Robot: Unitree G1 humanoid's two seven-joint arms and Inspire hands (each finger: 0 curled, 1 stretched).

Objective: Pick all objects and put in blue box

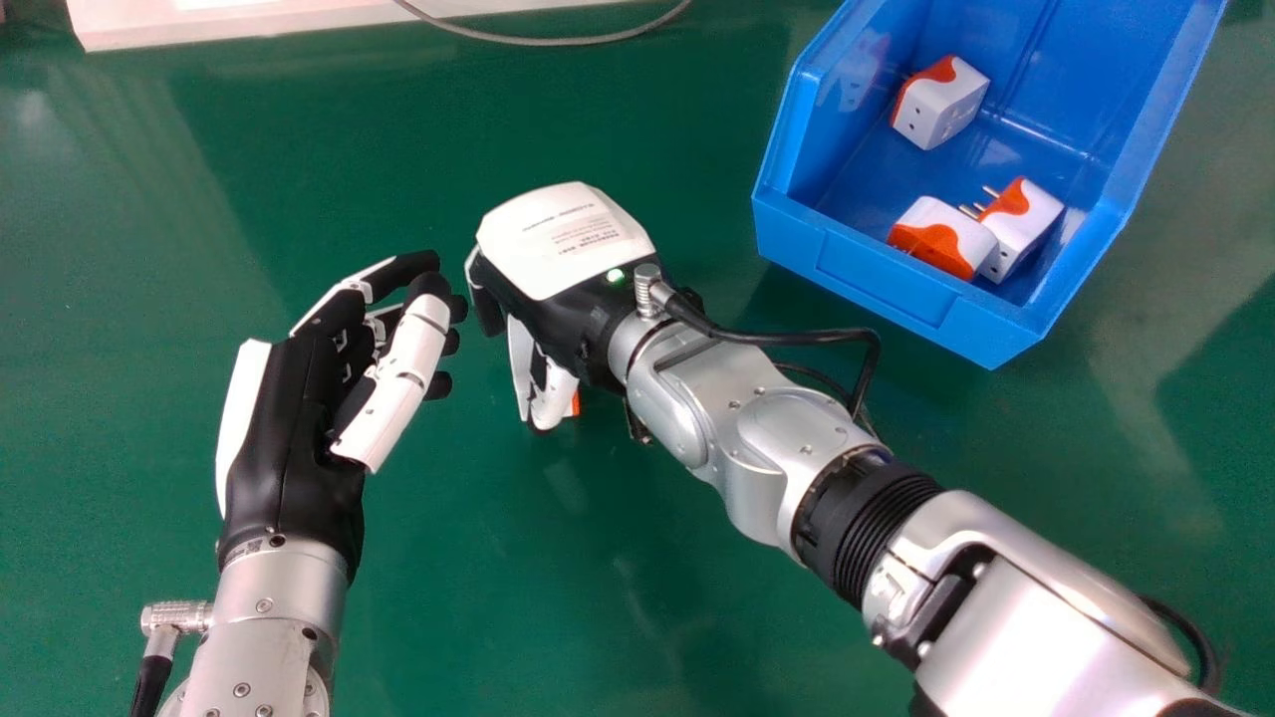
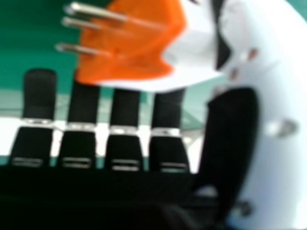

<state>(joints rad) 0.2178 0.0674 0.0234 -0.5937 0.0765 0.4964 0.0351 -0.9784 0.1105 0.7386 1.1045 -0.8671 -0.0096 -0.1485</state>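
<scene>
In the head view, my right hand (image 1: 563,239) is palm down over the green table, its thumb beside an orange and white plug adapter (image 1: 574,402) that mostly hides beneath it. From the right hand view, the adapter (image 2: 129,45) shows its metal pins, between the thumb and the fingers of my open right hand (image 2: 125,148); contact is unclear. My left hand (image 1: 289,438) is nearly closed and empty at the left, its fingers loosely bent. The blue box (image 1: 877,264) at the upper right holds several adapters, one of them (image 1: 938,103) towards its back.
The green table (image 1: 478,597) extends around both hands. A grey cable (image 1: 558,41) and a white object (image 1: 229,22) lie along the far edge. My right forearm crosses below the box's near wall, with a black cable (image 1: 797,339) looping off it.
</scene>
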